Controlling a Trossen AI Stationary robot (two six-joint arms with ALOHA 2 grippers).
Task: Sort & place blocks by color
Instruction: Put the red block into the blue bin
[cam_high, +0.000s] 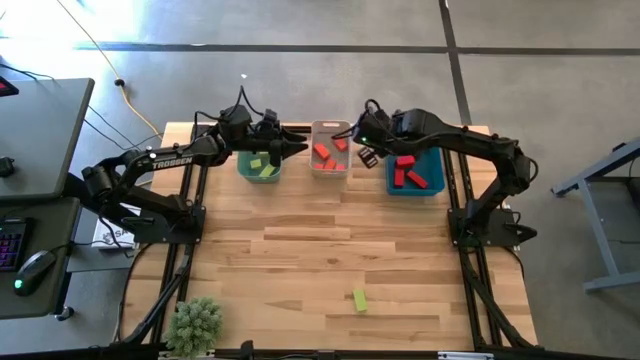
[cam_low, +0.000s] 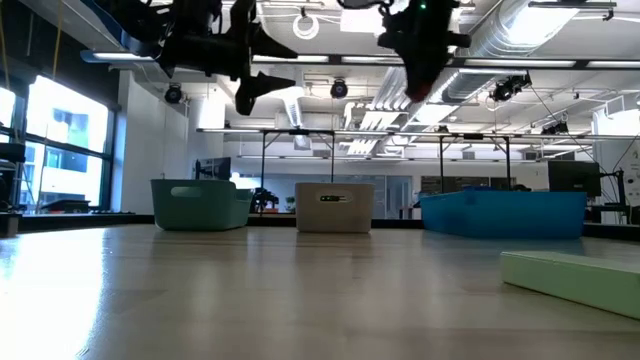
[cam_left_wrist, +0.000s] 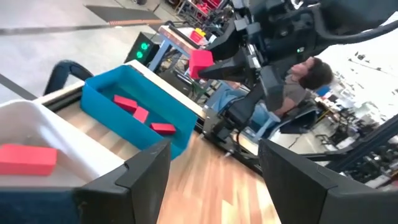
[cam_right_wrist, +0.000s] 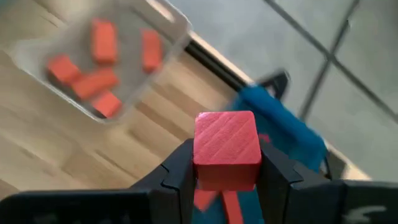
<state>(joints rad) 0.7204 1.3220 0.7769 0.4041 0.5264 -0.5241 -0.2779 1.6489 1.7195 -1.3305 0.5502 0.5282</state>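
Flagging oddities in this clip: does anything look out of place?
One yellow-green block lies alone near the table's front edge, far from the three bins. The right tool holds a red cube near the blue bin. Otherwise nothing stands out.

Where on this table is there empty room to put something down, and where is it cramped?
The wide middle of the table lies bare, bordered by the three bins behind, the lone green block and the plant in front. It is crowded at the bins: the left gripper and right gripper hang there.
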